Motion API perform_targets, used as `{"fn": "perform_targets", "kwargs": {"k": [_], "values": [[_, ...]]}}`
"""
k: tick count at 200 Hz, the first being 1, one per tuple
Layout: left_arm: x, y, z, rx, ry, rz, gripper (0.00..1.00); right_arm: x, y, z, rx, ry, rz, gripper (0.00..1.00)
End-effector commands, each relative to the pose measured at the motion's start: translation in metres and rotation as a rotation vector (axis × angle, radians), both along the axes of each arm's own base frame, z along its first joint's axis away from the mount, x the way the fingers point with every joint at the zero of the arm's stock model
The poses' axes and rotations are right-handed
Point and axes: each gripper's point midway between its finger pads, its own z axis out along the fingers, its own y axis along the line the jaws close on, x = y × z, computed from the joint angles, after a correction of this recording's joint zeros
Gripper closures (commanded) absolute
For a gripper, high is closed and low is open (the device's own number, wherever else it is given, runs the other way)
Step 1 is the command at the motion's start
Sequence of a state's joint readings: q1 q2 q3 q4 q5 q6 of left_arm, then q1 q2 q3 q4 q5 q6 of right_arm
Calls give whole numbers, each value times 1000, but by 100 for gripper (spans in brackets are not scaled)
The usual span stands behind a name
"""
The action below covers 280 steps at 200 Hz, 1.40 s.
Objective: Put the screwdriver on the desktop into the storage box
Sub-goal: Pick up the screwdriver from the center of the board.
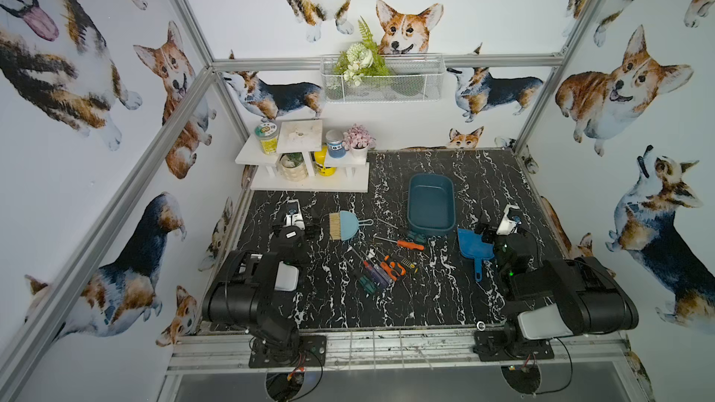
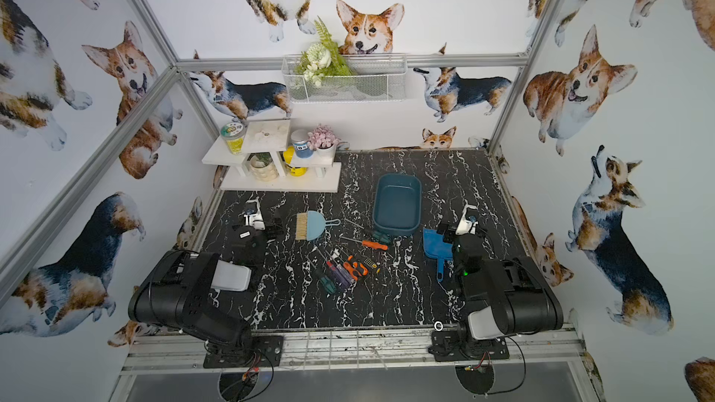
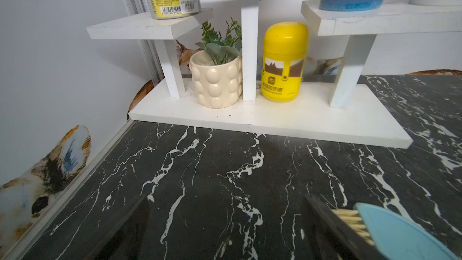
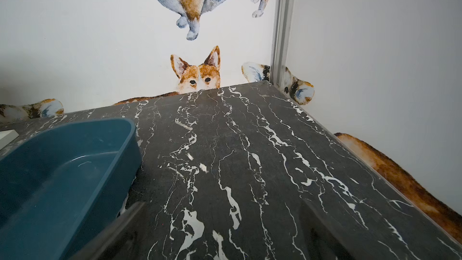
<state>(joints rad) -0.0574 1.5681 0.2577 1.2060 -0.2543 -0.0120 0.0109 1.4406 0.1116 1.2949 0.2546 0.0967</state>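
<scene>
Target for this entry: the orange-handled screwdriver [image 1: 400, 242]. It lies flat on the desk [image 1: 387, 303], just short of the near wall of the storage box [image 1: 430, 203]. Its long axis runs roughly across the desk, with the shaft tip toward my left arm's side and the handle toward my right.

A dark-handled screwdriver [image 1: 416, 234] lies closer to the box, its handle at the near wall; I cannot tell whether they touch. A cluster of screwdrivers [image 1: 377, 270] sits mid-desk on a slant, handles toward the near edge. The box is empty, so nothing is stowed yet.

My left claw [image 3: 225, 203] is spread wide with only bare desk between the fingers. It points at the white shelf [image 3: 275, 123], and the brush [image 3: 390, 233] is just beside one finger. My right claw [image 4: 222, 206] is equally wide and empty. It points at the far wall, with the box just off to one side.

Neither wrist view shows a screwdriver. In both top views the tools lie between my two arms and back toward my bases, behind where both claws point.

Judgement:
- The right arm suits the orange one, since the handle end faces it and the box is on its side.
- The claw must draw back, turn inward and close across the handle, not along it.
- The blue dustpan [image 1: 474, 247] lies between the right claw and the tool, so that path needs care.
</scene>
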Motion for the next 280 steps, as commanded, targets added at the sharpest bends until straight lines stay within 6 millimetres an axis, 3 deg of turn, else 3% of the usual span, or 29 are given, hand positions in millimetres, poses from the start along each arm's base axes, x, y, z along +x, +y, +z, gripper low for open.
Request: {"fn": "perform_targets", "kwargs": {"k": [1, 95, 131, 155, 180, 189, 196, 206, 221, 238, 255, 280], "values": [[0, 0, 4, -2, -20, -2, 0, 1, -1, 5, -5, -18, -4, 0], [-1, 0, 5, -4, -25, -2, 0, 0, -1, 5, -6, -22, -3, 0], [-16, 7, 23, -4, -86, 53, 0, -22, -4, 33, 13, -95, -31, 0], [-17, 6, 44, 17, -69, 85, 0, -30, 19, 59, 57, -158, 82, 0], [-9, 12, 68, -138, -4, 170, 0, -41, 13, 89, 259, -299, 43, 0], [-6, 6, 73, -176, 36, 148, 0, -40, 9, 91, 387, -291, 10, 0], [-5, 3, 75, -219, 63, 139, 0, -40, 10, 82, 450, -221, 1, 0], [-8, 2, 75, -305, 89, 162, 0, -43, 13, 89, 511, -223, 12, 0], [-19, 0, 71, -423, 118, 196, 0, -48, 22, 95, 552, -245, 74, 5], [-29, -18, 64, -481, 144, 92, 0, -47, 37, 97, 639, -206, 144, 11], [-46, -23, 58, -570, 131, 75, 0, -40, 69, 96, 701, -77, 269, 17], [-68, -27, 51, -658, 102, 55, 2, -40, 144, 87, 616, 192, 481, 23]]}}
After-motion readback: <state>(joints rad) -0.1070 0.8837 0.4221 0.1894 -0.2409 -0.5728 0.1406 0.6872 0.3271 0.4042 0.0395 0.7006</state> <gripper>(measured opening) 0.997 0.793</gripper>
